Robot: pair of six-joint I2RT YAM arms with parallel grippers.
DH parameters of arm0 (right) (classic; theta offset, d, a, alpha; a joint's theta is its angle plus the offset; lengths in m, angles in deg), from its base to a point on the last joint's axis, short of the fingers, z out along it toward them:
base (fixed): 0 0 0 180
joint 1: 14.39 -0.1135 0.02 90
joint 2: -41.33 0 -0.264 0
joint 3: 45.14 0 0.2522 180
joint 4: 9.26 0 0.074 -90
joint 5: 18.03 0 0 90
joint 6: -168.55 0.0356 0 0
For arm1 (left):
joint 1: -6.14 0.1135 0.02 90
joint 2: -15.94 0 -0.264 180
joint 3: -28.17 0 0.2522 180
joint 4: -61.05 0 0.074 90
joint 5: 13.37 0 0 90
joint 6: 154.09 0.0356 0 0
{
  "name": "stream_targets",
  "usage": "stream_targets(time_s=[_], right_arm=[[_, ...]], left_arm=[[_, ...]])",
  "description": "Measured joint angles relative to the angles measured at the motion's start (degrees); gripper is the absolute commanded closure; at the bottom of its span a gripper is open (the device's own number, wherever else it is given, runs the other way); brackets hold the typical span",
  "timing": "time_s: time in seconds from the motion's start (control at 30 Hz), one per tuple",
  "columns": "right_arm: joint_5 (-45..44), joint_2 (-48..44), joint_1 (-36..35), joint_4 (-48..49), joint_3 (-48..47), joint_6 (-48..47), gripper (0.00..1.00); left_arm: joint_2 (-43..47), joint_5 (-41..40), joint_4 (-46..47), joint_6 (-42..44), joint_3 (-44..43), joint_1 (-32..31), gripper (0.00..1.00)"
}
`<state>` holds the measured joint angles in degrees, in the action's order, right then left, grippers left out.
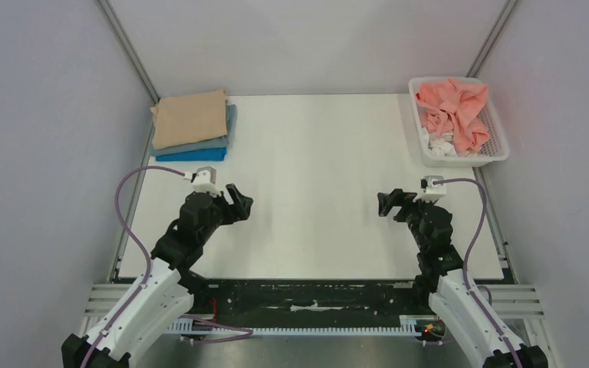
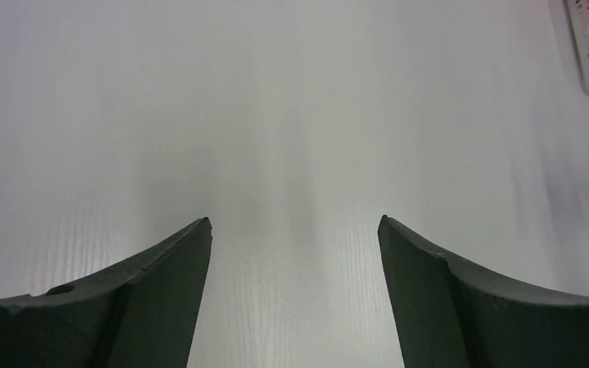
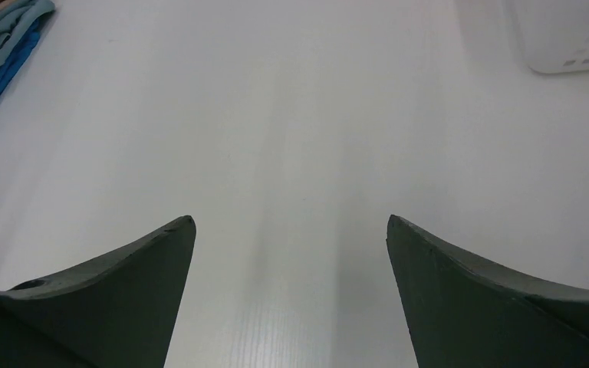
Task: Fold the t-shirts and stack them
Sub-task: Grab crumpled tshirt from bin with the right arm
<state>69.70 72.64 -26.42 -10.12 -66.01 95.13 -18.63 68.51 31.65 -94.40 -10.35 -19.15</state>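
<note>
Jaws of the left gripper [image 1: 243,201] stand wide, released, with nothing between them; the right gripper [image 1: 383,205] is likewise released and empty. Both hang over the bare table [image 1: 314,153], well apart. The stack [image 1: 193,130] lies well beyond the left gripper and a little to its left, with the tan shirt [image 1: 190,117] on top, the grey-blue shirt [image 1: 230,126] under it and the blue shirt [image 1: 192,156] lowest. The pink shirt [image 1: 454,107] sits crumpled in the basket [image 1: 464,160], well beyond the right gripper and to its right, over a white cloth [image 1: 439,144].
</note>
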Motion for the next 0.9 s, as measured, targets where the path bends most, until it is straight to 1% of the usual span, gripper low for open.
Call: stream_targets(time_s=[0.17,0.27,0.4,0.5,0.57,0.73,0.9], right_arm=[[0.0,3.3,0.0,0.1,-1.2,2.2,0.02],[0.5,7.5,0.0,-0.8,-6.4,3.5,0.02],[-0.5,16.5,0.0,-4.7,-20.7,3.9,0.02],[-4.2,24.9,0.0,-6.8,-33.4,2.6,0.02],[-6.4,29.6,0.8,-7.3,-39.7,1.3,0.02],[-10.1,44.5,7.1,-9.6,-56.7,-3.9,0.02],[-13.4,58.3,13.8,-11.5,-69.9,-8.6,0.02]], left_arm=[[-1.2,0.8,1.7,-0.1,0.0,0.0,0.14],[-2.3,0.8,2.9,-0.3,0.0,0.0,0.14],[-2.9,0.7,3.5,-0.8,0.0,0.0,0.14],[-2.7,0.7,3.7,-1.0,0.0,0.0,0.14],[-2.3,0.3,3.7,-1.2,0.0,0.0,0.14],[-1.1,-1.0,3.7,-1.3,0.0,0.0,0.14],[-1.2,-2.5,3.6,-1.3,0.0,0.0,0.14]])
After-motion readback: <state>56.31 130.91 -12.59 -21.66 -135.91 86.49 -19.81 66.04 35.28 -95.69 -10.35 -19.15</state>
